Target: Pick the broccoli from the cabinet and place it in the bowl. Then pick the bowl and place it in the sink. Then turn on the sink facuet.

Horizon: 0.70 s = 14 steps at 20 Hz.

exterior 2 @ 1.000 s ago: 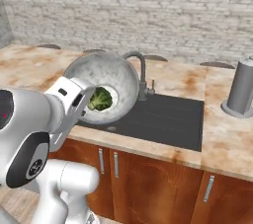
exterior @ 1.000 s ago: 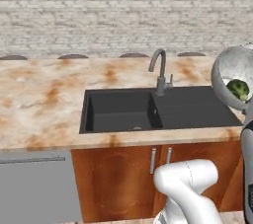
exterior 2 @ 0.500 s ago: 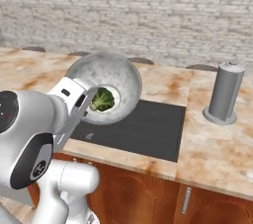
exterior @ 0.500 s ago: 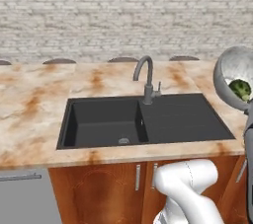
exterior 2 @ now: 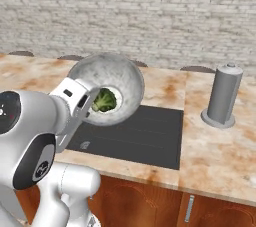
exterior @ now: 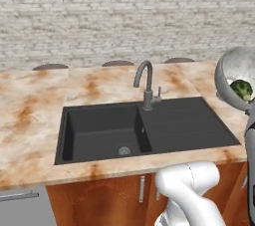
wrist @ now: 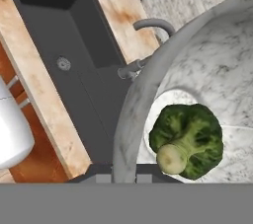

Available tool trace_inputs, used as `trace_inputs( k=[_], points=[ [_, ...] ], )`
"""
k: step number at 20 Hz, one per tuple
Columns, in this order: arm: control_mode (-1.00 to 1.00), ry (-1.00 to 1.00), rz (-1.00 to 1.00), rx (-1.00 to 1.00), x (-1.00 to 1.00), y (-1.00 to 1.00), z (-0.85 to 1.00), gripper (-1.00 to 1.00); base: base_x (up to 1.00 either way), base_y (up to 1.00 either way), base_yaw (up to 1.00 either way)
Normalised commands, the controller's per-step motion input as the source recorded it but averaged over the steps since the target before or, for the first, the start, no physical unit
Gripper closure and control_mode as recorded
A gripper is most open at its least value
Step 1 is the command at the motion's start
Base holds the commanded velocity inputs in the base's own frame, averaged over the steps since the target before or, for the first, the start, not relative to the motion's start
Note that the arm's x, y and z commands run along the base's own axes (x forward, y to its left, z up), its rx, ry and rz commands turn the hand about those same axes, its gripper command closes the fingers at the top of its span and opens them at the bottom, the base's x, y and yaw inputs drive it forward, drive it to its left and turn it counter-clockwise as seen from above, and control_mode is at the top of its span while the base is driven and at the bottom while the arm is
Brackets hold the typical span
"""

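Observation:
My gripper (exterior 2: 89,105) is shut on the rim of the bowl (exterior 2: 114,77) and holds it in the air, tilted on its side. The broccoli (exterior 2: 104,101) lies inside the bowl against its lower wall. In the left base view the bowl (exterior: 233,76) with the broccoli (exterior: 242,89) hangs at the right edge, past the right end of the sink (exterior: 104,131). The sink facuet (exterior: 146,83) stands behind the basin's divider. The hand view shows the broccoli (wrist: 190,139) inside the bowl (wrist: 210,70), with the sink (wrist: 47,25) and sink facuet (wrist: 148,24) below. The cabinet is under the counter edge.
A fat grey upright cylinder (exterior 2: 223,96) stands on the orange-beige stone counter (exterior 2: 220,151) to the right of the sink. A brick wall (exterior: 124,16) runs behind the counter. Brown cupboard fronts (exterior: 124,195) are under the counter edge.
The whole picture has slid a little to the left in both base views, so the base has driven. The bowl with the broccoli stays in my grip in the same pose.

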Motion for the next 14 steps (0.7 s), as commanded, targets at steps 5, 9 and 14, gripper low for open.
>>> trace_inputs(
  k=[5,9,14],
  points=[
    [1.00,0.00,0.00,0.00,0.00,0.00,0.00,1.00,0.03,0.26,-0.10],
    [-1.00,0.07,0.05,0.00,0.00,0.19,-0.01,1.00,0.00,0.06,0.01],
    [-1.00,0.18,-0.01,0.00,0.06,0.88,-0.15,1.00,0.00,0.00,0.00]
  ],
)
